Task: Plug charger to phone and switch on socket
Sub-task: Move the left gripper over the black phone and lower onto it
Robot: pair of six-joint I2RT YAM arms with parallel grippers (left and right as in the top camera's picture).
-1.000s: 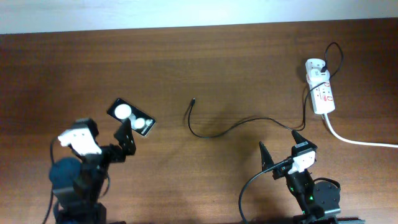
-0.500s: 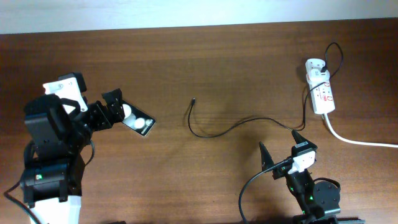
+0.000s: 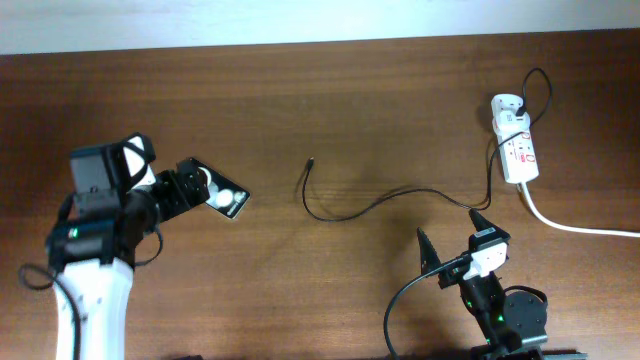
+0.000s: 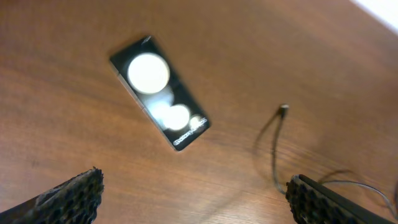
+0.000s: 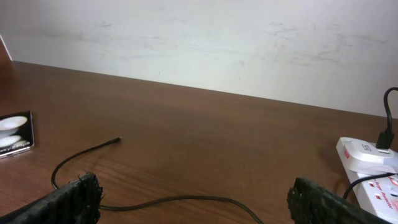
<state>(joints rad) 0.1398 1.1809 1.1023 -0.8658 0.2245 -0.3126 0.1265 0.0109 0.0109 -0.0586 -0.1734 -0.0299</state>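
Over dark wooden table (image 3: 330, 90), left side: left gripper (image 4: 202, 199) spread wide, empty, above glossy black slab phone (image 4: 160, 101); thin black charger cable (image 4: 277, 134) lies well apart, unplugged. Risk: a skewed descent could skid the slick phone away.

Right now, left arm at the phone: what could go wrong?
1. Left gripper is open by the phone, which lies flat and glossy: it may slip or get pushed.
2. Charger tip lies loose, apart from the phone: shifting the phone could widen the gap.
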